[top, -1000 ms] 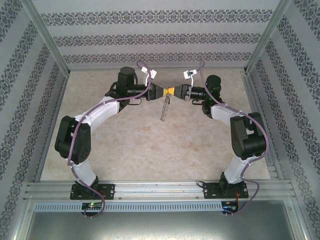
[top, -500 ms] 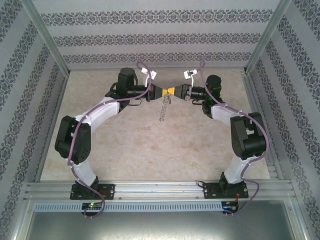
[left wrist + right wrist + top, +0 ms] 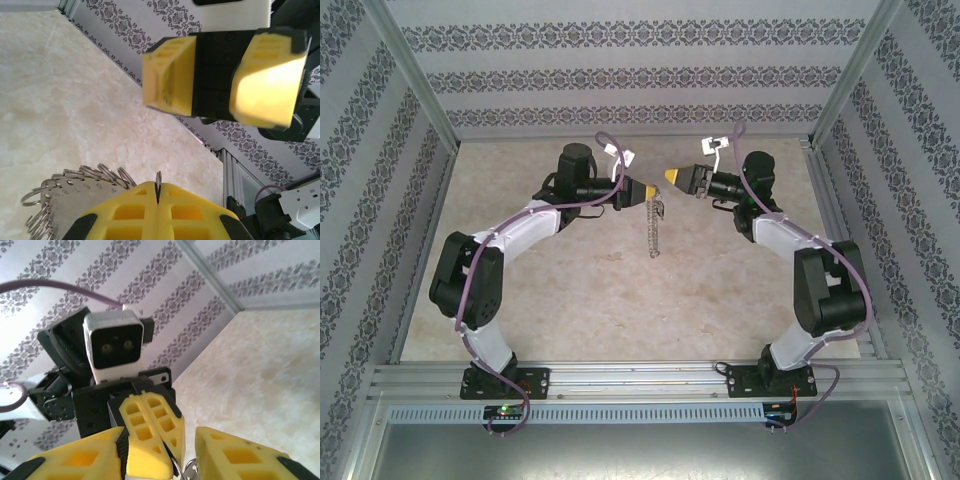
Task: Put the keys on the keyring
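Wallpaper [image 3: 620, 80] in grey floral bands lines the three sides around a beige, marble-patterned desk [image 3: 580, 300]. Two white-and-black robot arms rise from the near edge and bend inward towards the far middle of the desk, the left arm [image 3: 520, 225] from the near-left and the right arm [image 3: 800, 250] from the near-right.

The left pincer [image 3: 645, 190], with yellow ribbed fingers, is closed tight on the top of the large grey metal keyring [image 3: 655, 232], whose rim is fringed with many small silvery loops. In the left wrist view a thin sliver of the metal shows in the seam between the pressed fingers. The ring hangs edge-on beneath that pincer, over the far middle of the desk. Whether its lower end touches the surface I cannot tell.

The right pincer [image 3: 672, 176] faces the left one tip to tip, just apart from it and a little nearer the far edge. Its jaws stand partly apart, and the left wrist view shows nothing gripped between them.
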